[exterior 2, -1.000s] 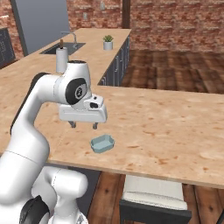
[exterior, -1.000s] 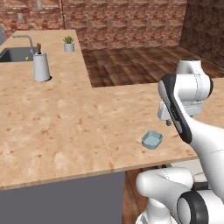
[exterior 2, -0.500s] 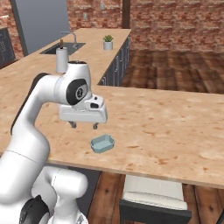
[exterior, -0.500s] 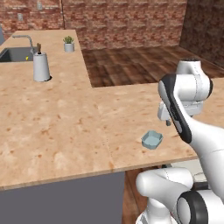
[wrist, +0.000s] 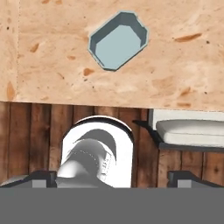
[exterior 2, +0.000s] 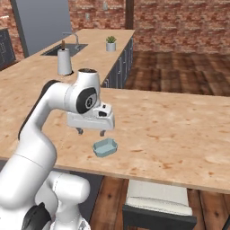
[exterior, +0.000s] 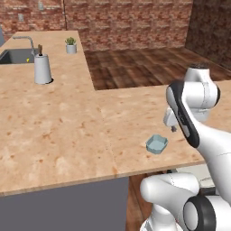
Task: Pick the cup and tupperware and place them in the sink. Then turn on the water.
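Observation:
The tupperware [exterior: 157, 144] [exterior 2: 105, 147], a shallow pale blue container, lies on the wood-look counter close to its near edge. My gripper [exterior 2: 91, 132] [exterior: 173, 128] hangs open well above the counter, a little to the near side of the tupperware, holding nothing. Seen from the hand, the tupperware [wrist: 119, 40] lies ahead on the counter and the two fingertips [wrist: 43, 177] stand wide apart over the floor. The sink [exterior: 13, 56] [exterior 2: 55, 50] sits far off at the back left with its faucet [exterior: 26, 40]. A tiny yellow spot [exterior: 28, 59] shows in the sink; whether it is the cup is too small to tell.
A white paper-towel roll [exterior: 43, 68] [exterior 2: 64, 62] stands beside the sink, and a small potted plant [exterior: 71, 45] [exterior 2: 111, 43] further back. A stool with a pale cushion [exterior 2: 157, 201] [wrist: 190, 131] sits under the counter's near edge. Brick walls enclose the room.

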